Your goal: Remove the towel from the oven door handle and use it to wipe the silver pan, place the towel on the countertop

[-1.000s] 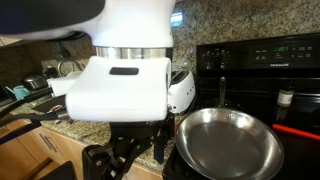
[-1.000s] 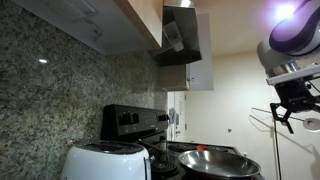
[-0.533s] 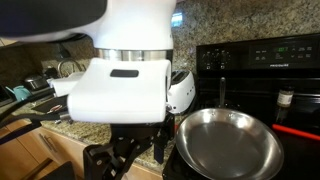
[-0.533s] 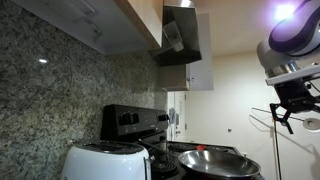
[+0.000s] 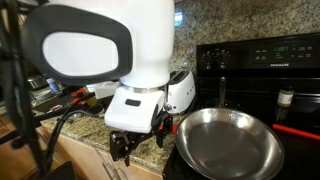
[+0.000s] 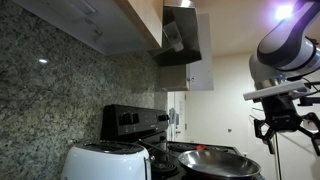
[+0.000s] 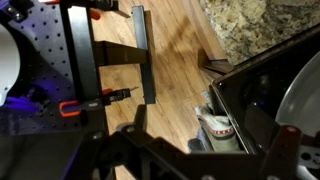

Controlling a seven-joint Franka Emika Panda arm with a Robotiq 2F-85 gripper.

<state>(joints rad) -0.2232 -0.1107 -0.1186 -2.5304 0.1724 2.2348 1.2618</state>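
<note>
The arm has swung down toward the lower left of the frame, claw (image 5: pixel 122 152) apart and empty. The towel (image 7: pixel 214 126) is untaken, so the reach is just beginning.

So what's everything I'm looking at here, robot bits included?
silver pan: one, shiny silver, on the black stove top.
toaster: one, white, on the countertop beside the stove.
stove: one, glossy black, against the granite wall.
countertop: one, speckled brown granite, next to the stove.
towel: one, greyish with pale stripes, at the oven front, seen only in the wrist view.
range hood: one, grey metal, above the stove.
floor: light wood, below.
robot arm: one, white, in front of the counter.
claw: one, black, open and empty, hanging in the air near the pan.
</note>
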